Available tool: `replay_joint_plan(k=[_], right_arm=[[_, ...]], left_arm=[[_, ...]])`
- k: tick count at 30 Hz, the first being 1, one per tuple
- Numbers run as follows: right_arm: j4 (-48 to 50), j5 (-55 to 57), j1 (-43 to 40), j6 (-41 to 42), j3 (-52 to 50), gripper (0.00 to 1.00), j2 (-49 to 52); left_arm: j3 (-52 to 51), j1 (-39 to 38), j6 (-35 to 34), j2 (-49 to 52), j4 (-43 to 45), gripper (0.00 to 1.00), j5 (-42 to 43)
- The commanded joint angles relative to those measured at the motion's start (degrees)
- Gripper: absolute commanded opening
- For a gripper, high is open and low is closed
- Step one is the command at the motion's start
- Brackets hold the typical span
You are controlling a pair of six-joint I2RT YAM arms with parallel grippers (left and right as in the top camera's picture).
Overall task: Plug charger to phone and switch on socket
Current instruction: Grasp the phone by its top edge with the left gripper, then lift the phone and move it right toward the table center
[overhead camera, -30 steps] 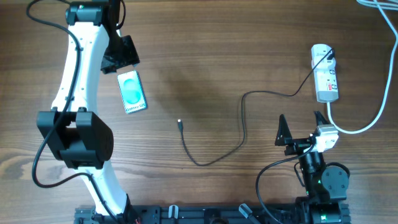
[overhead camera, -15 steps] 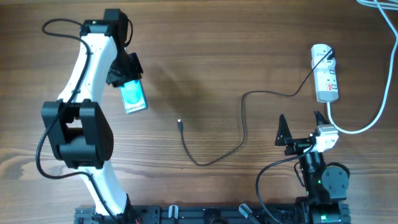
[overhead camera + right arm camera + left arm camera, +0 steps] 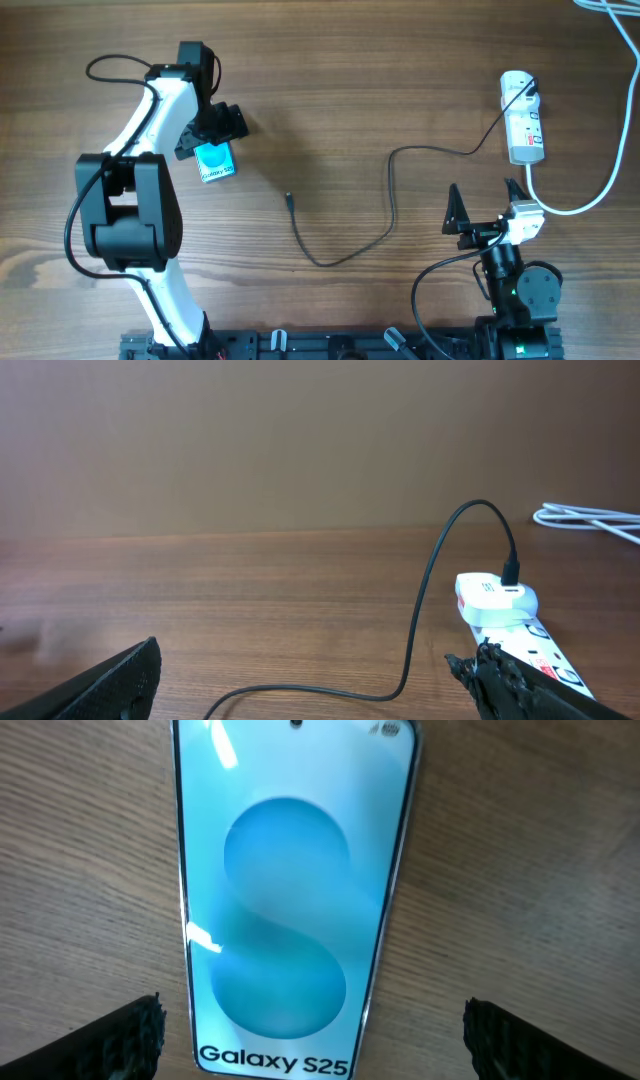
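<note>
Left gripper (image 3: 315, 1038) spread wide, wood table (image 3: 520, 870) either side; phone (image 3: 290, 900) between fingertips, cyan screen, "Galaxy S25". Right gripper (image 3: 484, 205) parted too.

overhead: fixed high above, looks straight down, takes in the whole worktop (image 3: 330, 90) from afar.
left wrist: points steeply down, very close over the phone (image 3: 290, 900), which fills about a third of the frame, top to bottom.
right wrist: sits low, looks almost level across the worktop toward the socket (image 3: 545, 645) and the wall behind.
shared: overhead shows both the phone and the socket.
</note>
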Motion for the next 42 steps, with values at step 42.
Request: replay_joint_plan(k=[42], right_arm=[[0.15, -0.63, -0.39, -0.79, -0.04, 1.00, -0.42]], left_arm=[[-9.46, -21.42, 0.26, 0.74, 0.26, 0.81, 5.92]])
